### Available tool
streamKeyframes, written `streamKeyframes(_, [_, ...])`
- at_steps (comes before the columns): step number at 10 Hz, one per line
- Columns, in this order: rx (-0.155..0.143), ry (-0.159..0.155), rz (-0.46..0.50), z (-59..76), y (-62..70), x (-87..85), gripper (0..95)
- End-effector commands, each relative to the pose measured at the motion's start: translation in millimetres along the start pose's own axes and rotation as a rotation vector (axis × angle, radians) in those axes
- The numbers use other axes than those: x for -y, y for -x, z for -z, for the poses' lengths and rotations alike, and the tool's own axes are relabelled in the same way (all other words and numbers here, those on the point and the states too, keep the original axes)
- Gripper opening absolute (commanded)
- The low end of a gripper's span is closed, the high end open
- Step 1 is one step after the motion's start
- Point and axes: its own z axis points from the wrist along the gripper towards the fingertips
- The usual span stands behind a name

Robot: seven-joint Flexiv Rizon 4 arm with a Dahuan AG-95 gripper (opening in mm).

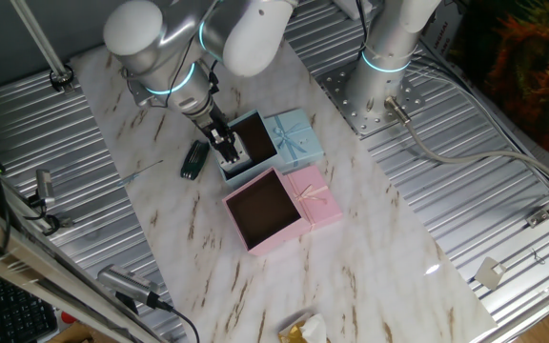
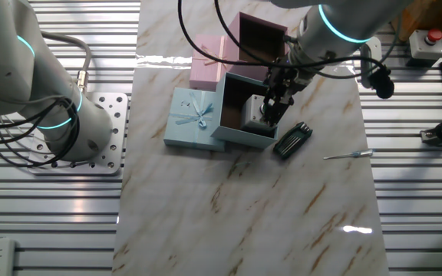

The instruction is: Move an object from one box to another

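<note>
The light blue box (image 1: 255, 145) stands open, and its blue lid (image 1: 294, 133) with a bow lies beside it. My gripper (image 1: 227, 145) reaches down into the box at its near wall. In the other fixed view the gripper (image 2: 271, 107) is right next to the small white-grey block (image 2: 252, 115) inside the blue box (image 2: 232, 132). The block's green button shows only partly. The fingers are dark against the lining, so their gap is unclear. The open pink box (image 1: 265, 211) stands next to the blue one, with its pink lid (image 1: 315, 197) alongside.
A slim black gadget (image 1: 194, 159) lies on the marble just outside the blue box; it also shows in the other fixed view (image 2: 292, 140). A thin screwdriver (image 2: 347, 155) lies near the table edge. The arm's base (image 1: 379, 90) is bolted beside the boxes.
</note>
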Motion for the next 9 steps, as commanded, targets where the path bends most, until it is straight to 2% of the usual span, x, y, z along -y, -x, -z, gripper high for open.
streamKeyframes(1, [0.001,0.001,0.003,-0.2,-1.9,1.3,95.0])
streamKeyframes(2, [0.0,0.001,0.006,-1.6,-2.1,2.0,95.0])
streamKeyframes(3, [0.0,0.001,0.009,-3.1,-2.6,3.1,76.0])
streamKeyframes(9, [-0.003,0.004,0.007,-6.8,-1.0,2.5,76.0])
